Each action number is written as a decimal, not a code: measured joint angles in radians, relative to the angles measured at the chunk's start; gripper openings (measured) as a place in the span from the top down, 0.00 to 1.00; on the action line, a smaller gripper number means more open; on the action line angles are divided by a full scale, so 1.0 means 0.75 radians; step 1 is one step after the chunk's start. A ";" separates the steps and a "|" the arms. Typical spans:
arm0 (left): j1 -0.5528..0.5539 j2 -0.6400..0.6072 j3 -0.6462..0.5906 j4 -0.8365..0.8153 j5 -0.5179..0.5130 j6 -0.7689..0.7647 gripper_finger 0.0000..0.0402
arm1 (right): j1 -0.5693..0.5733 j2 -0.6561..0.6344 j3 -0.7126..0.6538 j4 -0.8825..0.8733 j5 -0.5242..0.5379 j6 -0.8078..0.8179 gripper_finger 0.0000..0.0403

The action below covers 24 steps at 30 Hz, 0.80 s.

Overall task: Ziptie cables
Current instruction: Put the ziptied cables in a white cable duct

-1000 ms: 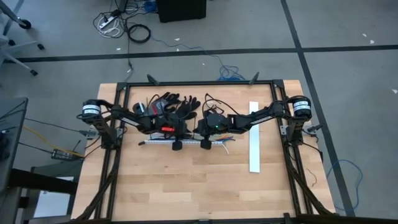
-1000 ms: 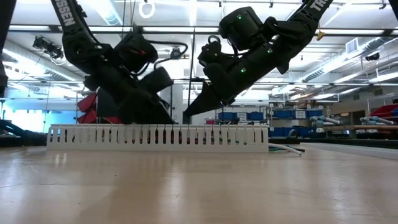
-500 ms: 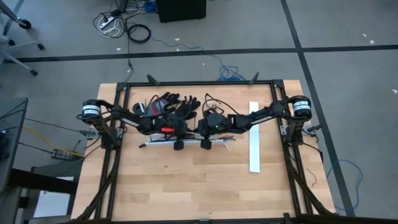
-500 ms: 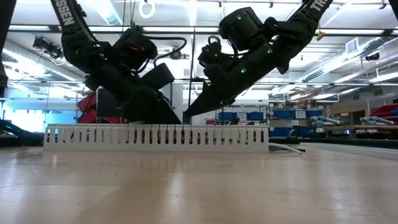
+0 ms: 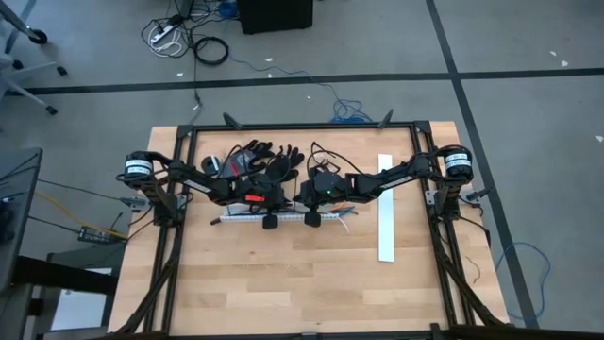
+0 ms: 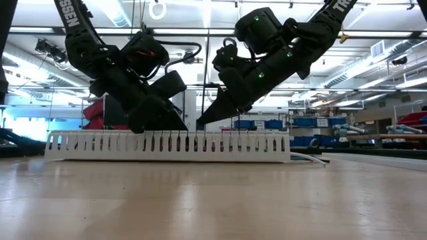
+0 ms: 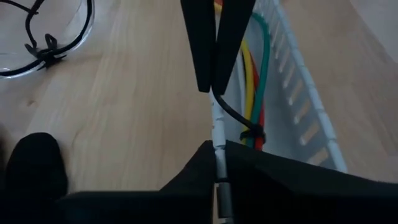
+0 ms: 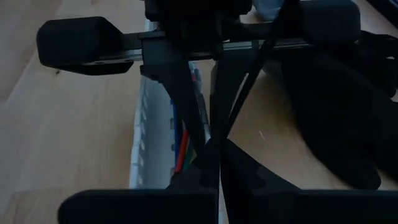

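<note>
Lying in the white slotted tray (image 7: 292, 68), the cables (image 7: 252, 93) are kept together for tying. The left gripper (image 7: 216, 87) is pinched on the tray's wall, apparently steadying it, while the right gripper (image 8: 211, 146) is closed on the thin black tie, probably pulling it tight.

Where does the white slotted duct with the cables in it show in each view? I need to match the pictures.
High view: the duct lies mid-table under both arms.
Low view: it spans the picture's middle, slots facing the camera.
Left wrist view: its slotted wall runs beside the cables.
Right wrist view: it runs behind the left tool.
Shared landmark: the slotted wall.
</note>
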 joint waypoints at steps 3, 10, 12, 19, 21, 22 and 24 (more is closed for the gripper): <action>-0.002 0.000 0.000 -0.001 0.001 -0.001 0.98 | 0.000 0.000 0.000 0.001 -0.003 0.000 1.00; -0.011 0.000 0.000 -0.009 -0.020 0.004 0.99 | 0.000 0.000 0.000 0.042 -0.027 0.000 1.00; -0.026 -0.001 0.000 -0.009 -0.026 0.007 0.99 | -0.001 0.000 -0.001 0.044 -0.030 0.000 1.00; -0.093 -0.001 0.000 -0.007 -0.118 0.015 1.00 | -0.016 0.031 -0.001 0.034 -0.053 0.013 1.00; -0.109 -0.002 0.000 -0.012 -0.152 0.039 1.00 | -0.016 0.069 0.005 0.084 -0.079 0.038 1.00; -0.115 -0.007 0.001 -0.017 -0.167 0.043 1.00 | -0.015 0.089 0.004 0.085 -0.084 0.052 1.00; -0.119 -0.011 0.000 -0.024 -0.172 0.045 1.00 | -0.015 0.134 0.004 0.112 -0.079 0.075 1.00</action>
